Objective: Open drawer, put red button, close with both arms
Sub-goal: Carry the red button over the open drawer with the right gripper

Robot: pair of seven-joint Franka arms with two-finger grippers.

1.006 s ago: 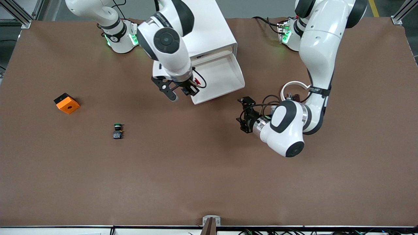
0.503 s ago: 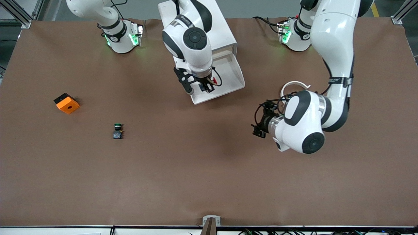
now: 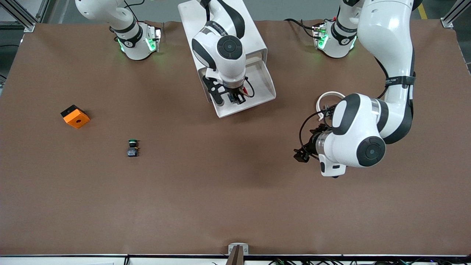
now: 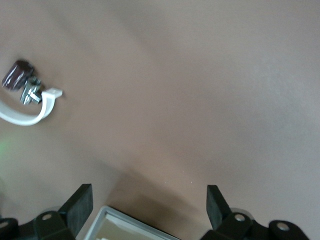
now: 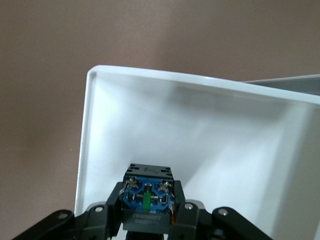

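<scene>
The drawer (image 3: pixel 271 92) stands pulled out of the white cabinet (image 3: pixel 254 36), toward the front camera. My right gripper (image 3: pixel 232 97) hangs over the drawer's tray and is shut on the red button (image 3: pixel 242 90). In the right wrist view the gripper (image 5: pixel 148 210) clamps the button's blue-grey base block (image 5: pixel 147 195) over the white tray (image 5: pixel 87 150); the red cap is hidden there. My left gripper (image 3: pixel 300 154) is open and empty over bare table, off the drawer toward the left arm's end. In the left wrist view (image 4: pixel 150 202) its fingers (image 4: pixel 80 202) stand wide apart.
The green-capped twin button (image 3: pixel 132 147) stands on the table toward the right arm's end, with an orange block (image 3: pixel 75 116) beside it nearer that end. A white ring with a clip (image 3: pixel 331 96) lies by the left arm; it also shows in the left wrist view (image 4: pixel 35 112).
My right gripper has carried the button from the drawer's edge to over its tray. My left arm has swung away from the drawer, toward the front camera and its own end.
</scene>
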